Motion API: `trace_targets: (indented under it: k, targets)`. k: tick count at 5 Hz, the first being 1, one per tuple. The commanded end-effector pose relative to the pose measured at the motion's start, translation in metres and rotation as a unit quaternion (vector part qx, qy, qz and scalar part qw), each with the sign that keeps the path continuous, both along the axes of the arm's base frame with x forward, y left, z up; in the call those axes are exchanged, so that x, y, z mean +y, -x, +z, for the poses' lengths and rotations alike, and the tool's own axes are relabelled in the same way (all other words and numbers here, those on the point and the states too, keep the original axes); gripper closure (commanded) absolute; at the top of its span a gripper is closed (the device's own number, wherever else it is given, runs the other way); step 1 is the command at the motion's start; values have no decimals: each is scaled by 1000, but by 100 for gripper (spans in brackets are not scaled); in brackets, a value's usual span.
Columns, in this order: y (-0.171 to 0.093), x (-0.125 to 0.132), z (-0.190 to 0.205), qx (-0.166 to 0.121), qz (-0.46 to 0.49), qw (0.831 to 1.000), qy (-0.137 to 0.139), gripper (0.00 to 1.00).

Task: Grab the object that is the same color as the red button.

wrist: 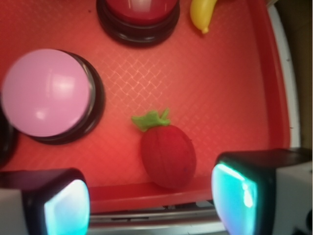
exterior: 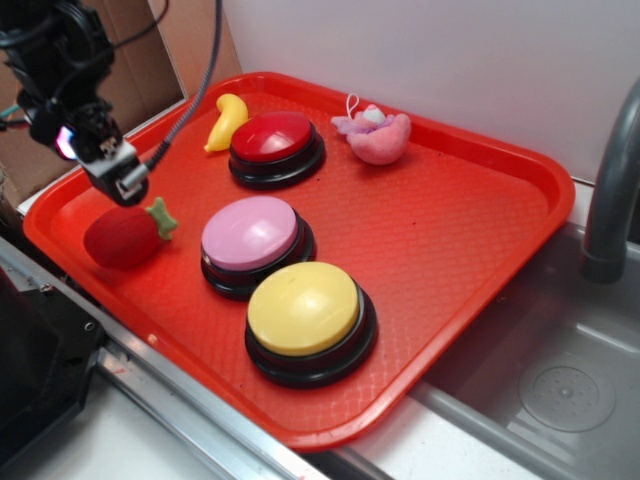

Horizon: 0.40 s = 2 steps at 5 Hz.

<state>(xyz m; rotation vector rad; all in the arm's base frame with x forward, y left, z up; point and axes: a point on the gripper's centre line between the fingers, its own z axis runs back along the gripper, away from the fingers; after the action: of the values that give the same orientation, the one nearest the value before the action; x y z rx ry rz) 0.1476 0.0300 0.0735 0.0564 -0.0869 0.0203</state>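
Three domed buttons stand on the red tray: the red button at the back, a pink-topped button in the middle and a yellow-topped button nearest the front rim. A yellow banana toy lies just beside the red button, and a pink plush toy sits well apart at the far side. The red plush strawberry lies near the tray's left rim, green leaves toward the pink-topped button, with nothing on it. The gripper hangs above it, jaws spread wide and holding nothing; the strawberry shows between the two fingers in the wrist view. The tray rests on a metal sink edge beside a grey faucet, with a white wall behind.
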Motion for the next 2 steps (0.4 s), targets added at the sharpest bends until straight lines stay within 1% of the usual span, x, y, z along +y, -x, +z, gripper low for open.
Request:
trace_targets:
  k: [1,2]
  targets:
    - [-7,16,-31,-6,-21,999,-38,0]
    - [-5,21,-41,-4,-7,997,-72,0]
